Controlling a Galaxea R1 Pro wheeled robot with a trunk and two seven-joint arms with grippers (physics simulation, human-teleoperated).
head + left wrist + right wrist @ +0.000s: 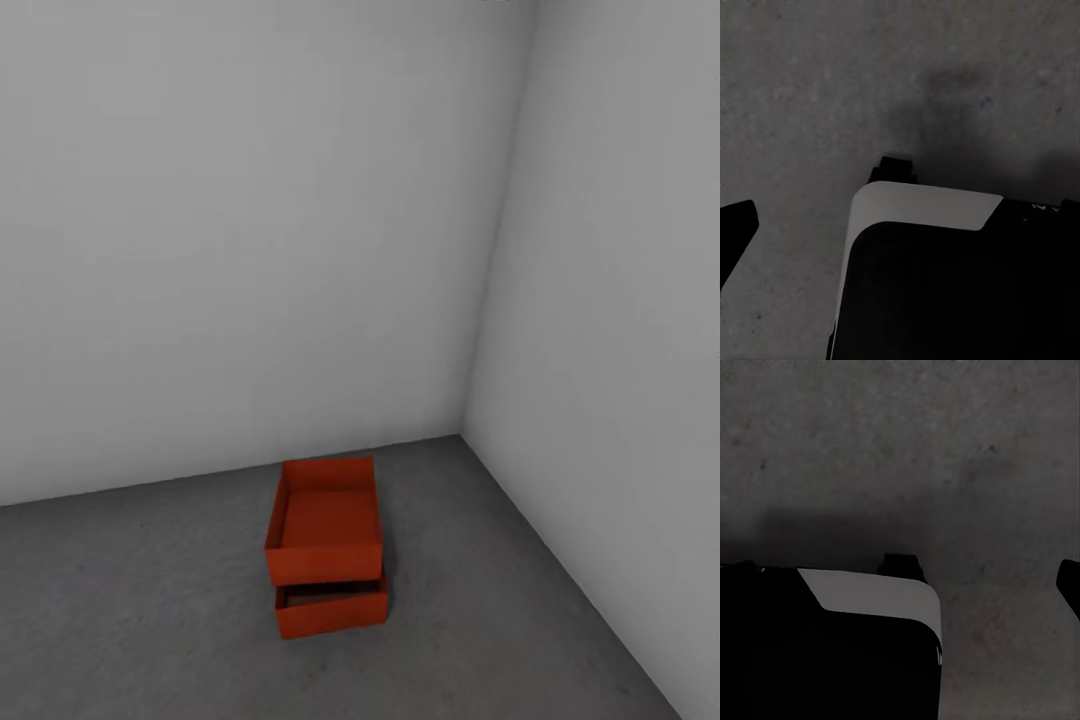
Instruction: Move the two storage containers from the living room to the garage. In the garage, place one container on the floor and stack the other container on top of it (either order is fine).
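In the garage corner, where two pale grey walls (250,220) meet, the two orange-red boxes sit stacked on the dark grey floor (120,600). The upper box (325,520) rests askew on the lower box (332,608), overhanging toward the back wall. Both wrist views look down at rough concrete past the robot's dark base (945,292); whether either pincer is released or clenched cannot be told.

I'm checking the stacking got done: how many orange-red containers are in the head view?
2. The lower container sits on the dark grey floor near the corner of the pale walls; the upper container rests on top of it, shifted toward the back wall and slightly askew.
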